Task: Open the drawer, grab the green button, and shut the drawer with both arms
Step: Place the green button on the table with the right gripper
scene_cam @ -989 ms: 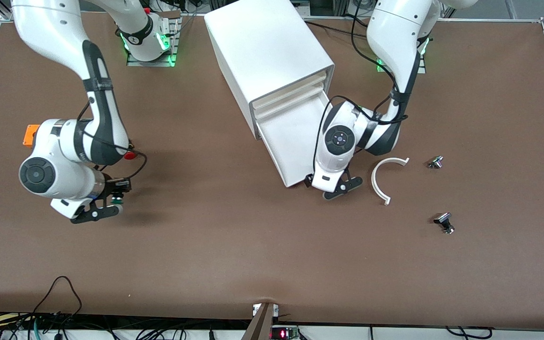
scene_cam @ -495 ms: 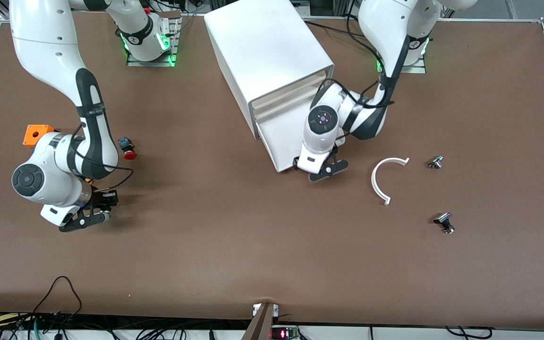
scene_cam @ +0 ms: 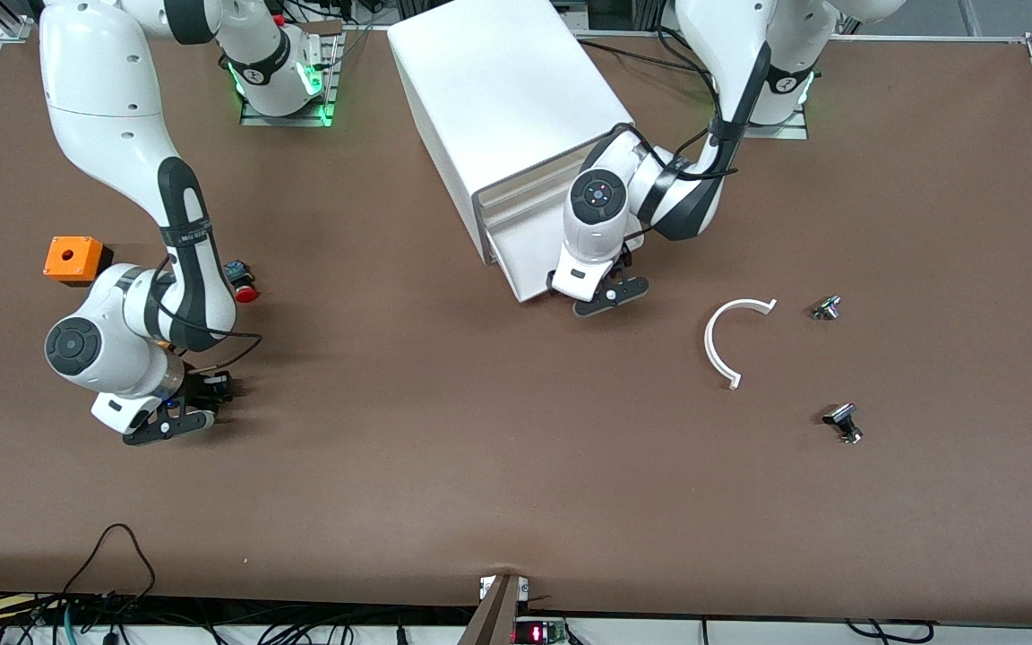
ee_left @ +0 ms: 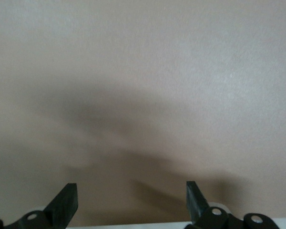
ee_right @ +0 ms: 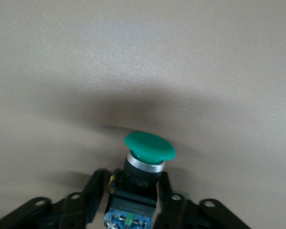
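Right pincer (ee_right: 133, 200), low over the bare tabletop (scene_cam: 480, 466), brackets the green button (ee_right: 149, 148); whether clamped, I cannot tell. Left pincer (scene_cam: 595, 296) gapes at the drawer (scene_cam: 529, 264) front.

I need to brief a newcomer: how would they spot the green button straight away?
Find the right arm's end of the table, nearer the front camera than the orange box. There the right gripper sits low over the green button, fingers flanking its black-blue body. Its cap is green; the neighbouring button is red-capped.

The left end effector (ee_left: 131, 202) has its two black fingers (ee_left: 64, 202) spread wide apart. Below it lie the drawer's white edge and bare brown table (ee_left: 148, 71), shadowed between the fingers.
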You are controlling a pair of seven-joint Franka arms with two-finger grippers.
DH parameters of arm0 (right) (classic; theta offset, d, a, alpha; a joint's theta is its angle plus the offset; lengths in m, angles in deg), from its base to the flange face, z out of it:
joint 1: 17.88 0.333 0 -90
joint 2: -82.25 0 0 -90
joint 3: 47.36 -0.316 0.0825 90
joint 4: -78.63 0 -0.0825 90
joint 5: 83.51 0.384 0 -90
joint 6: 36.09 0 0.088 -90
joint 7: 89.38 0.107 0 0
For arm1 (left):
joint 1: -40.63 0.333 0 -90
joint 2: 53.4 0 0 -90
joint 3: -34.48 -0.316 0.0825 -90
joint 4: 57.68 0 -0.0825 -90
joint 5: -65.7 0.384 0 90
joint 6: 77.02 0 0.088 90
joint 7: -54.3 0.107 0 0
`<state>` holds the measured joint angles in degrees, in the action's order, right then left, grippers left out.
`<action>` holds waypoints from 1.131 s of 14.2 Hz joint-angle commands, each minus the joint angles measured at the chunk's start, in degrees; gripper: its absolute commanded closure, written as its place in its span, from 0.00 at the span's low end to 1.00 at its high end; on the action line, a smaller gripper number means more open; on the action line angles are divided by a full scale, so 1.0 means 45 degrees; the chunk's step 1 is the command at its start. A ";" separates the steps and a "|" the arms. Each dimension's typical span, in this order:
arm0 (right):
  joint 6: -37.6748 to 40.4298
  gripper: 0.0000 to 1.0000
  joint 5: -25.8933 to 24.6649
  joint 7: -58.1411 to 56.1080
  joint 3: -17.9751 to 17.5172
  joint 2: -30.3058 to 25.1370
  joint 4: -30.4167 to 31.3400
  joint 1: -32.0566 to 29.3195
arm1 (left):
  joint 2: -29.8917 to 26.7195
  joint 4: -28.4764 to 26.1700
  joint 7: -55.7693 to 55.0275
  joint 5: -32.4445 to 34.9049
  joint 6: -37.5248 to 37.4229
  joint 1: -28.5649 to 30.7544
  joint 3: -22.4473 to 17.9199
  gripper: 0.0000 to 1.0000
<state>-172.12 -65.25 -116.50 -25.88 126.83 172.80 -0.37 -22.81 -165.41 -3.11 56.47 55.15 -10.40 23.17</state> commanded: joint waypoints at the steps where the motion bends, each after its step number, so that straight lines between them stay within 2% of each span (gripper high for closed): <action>1: 0.0438 0.01 0.0376 -0.0242 -0.0106 -0.0490 -0.0010 0.0036 | -0.0335 -0.0513 -0.0678 0.0313 0.0003 -0.0593 -0.0046 0.00; 4: 0.1865 0.01 0.0357 -0.0183 -0.0106 -0.1505 -0.0088 0.0191 | -0.0354 -0.0689 -0.0854 0.0293 0.0022 -0.0691 0.0401 0.00; 9: 0.4245 0.01 0.0025 -0.0145 0.0031 -0.4061 0.0010 0.0368 | -0.0373 -0.0689 -0.1245 0.0293 0.0022 -0.0711 0.1124 0.00; 14: 0.7057 0.00 -0.1516 0.0127 0.0090 -0.6836 0.0010 0.0368 | -0.0393 -0.0767 -0.1420 0.0293 -0.0017 -0.0691 0.1769 0.00; 16: 0.7665 0.00 -0.2471 0.0148 -0.0007 -0.7618 0.0010 0.0368 | -0.0373 -0.0786 -0.1460 0.0293 -0.0095 -0.0711 0.1926 0.00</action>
<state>-139.77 -72.93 -116.38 -25.34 96.79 170.90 1.06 -24.31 -167.71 -7.51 56.57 54.17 -12.86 29.92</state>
